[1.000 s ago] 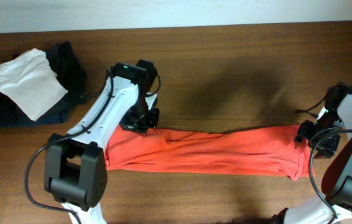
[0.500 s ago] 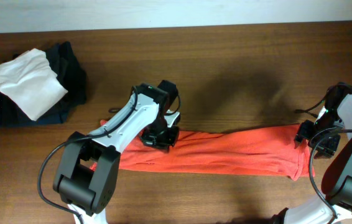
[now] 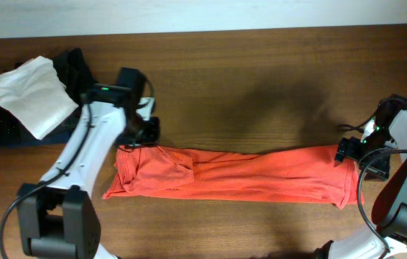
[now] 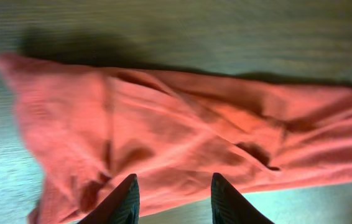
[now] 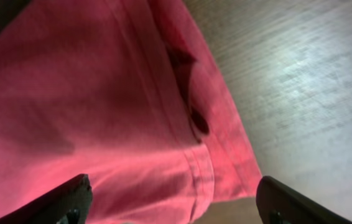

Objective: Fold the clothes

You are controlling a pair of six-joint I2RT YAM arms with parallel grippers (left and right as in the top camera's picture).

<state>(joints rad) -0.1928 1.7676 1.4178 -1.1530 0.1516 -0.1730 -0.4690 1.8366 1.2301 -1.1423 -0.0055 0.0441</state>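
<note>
The orange-red T-shirt [image 3: 261, 176] lies as a long narrow strip across the front of the wooden table, with no lettering showing. My left gripper [image 3: 144, 134] hovers just behind the strip's left end. In the left wrist view its fingers [image 4: 173, 190] are open and empty above the crumpled cloth [image 4: 182, 124]. My right gripper [image 3: 347, 151] is at the strip's right end. In the right wrist view its fingers [image 5: 173, 199] are spread wide over the hemmed edge [image 5: 132, 112] and hold nothing.
A folded white garment [image 3: 31, 93] rests on dark folded garments [image 3: 78, 72] at the far left back of the table. Bare wood [image 3: 261, 93] lies behind the shirt. The table's back edge meets a pale wall [image 3: 203, 14].
My left gripper swung right over the shirt, then back left and away from it. The shirt's left end now lies folded over and crumpled. The right gripper opened wider.
</note>
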